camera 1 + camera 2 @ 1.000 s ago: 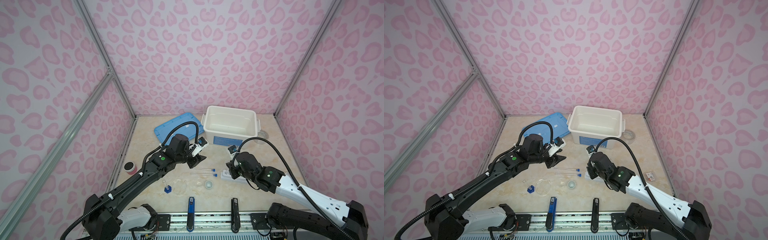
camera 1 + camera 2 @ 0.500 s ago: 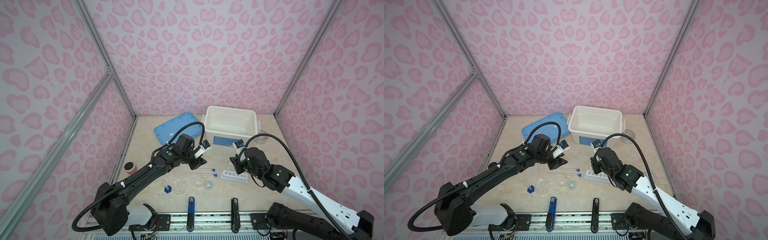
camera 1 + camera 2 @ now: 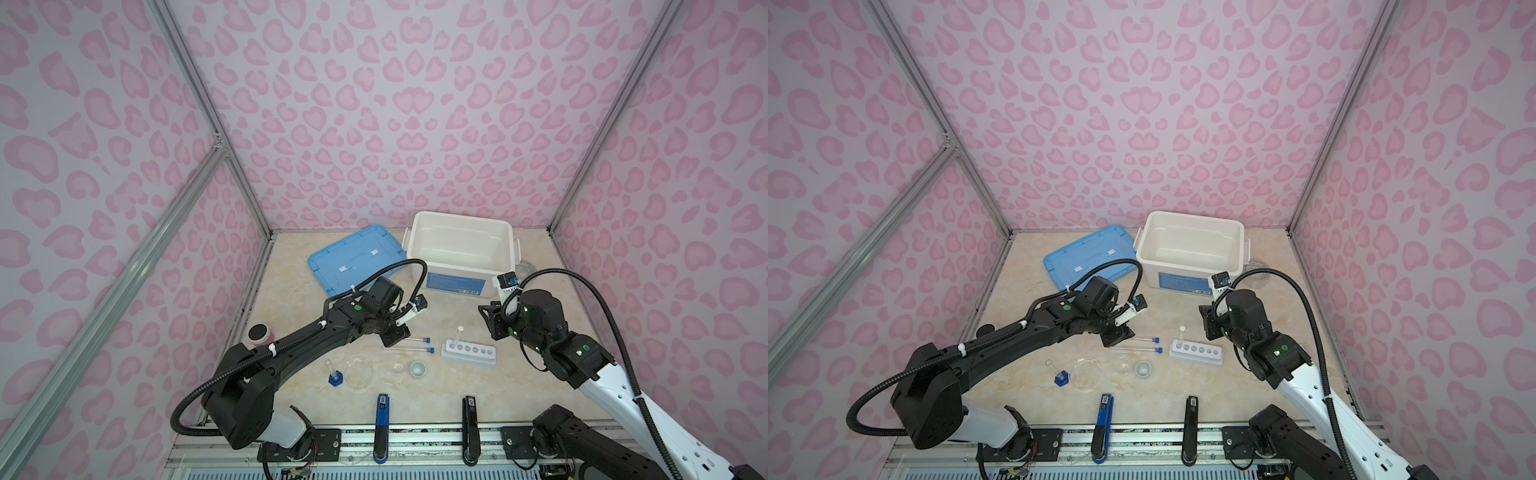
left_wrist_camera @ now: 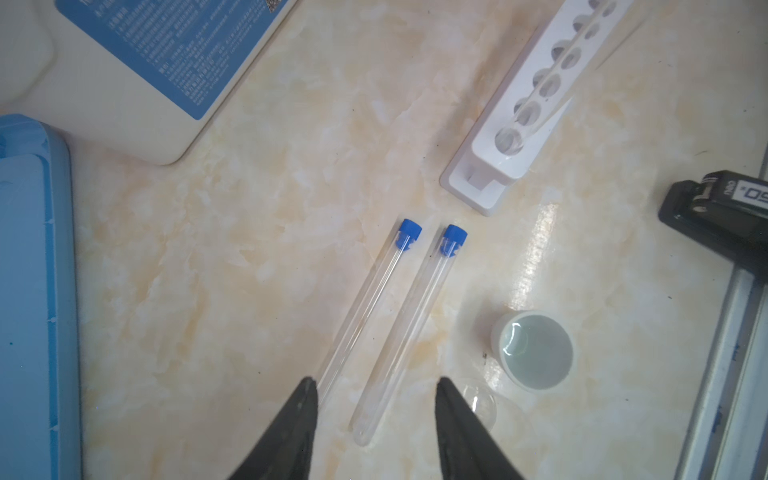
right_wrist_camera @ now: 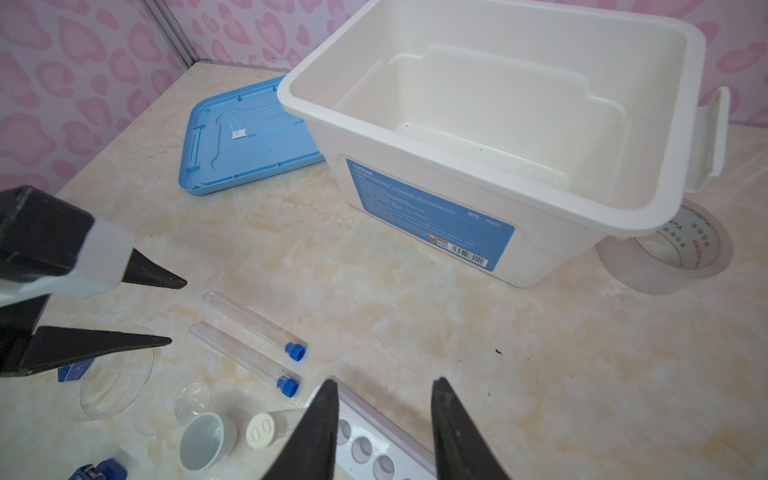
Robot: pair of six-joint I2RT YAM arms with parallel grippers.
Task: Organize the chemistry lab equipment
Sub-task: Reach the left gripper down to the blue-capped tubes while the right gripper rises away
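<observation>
Two blue-capped tubes (image 4: 410, 332) lie below open left gripper (image 4: 376, 381) jaws; closing lower down may pinch both. Right gripper (image 5: 386, 381) open, empty.

Both top views looked down from high over the front of the table (image 3: 444, 395). Wrist cameras sat low, both showing tubes (image 4: 407, 336) and rack (image 4: 498, 166).

wht-cap tube (image 3: 458, 335) standing in rack (image 3: 469, 354) (end hole), 2 blue-cap tubes (image 3: 411, 350) flat beside
</observation>
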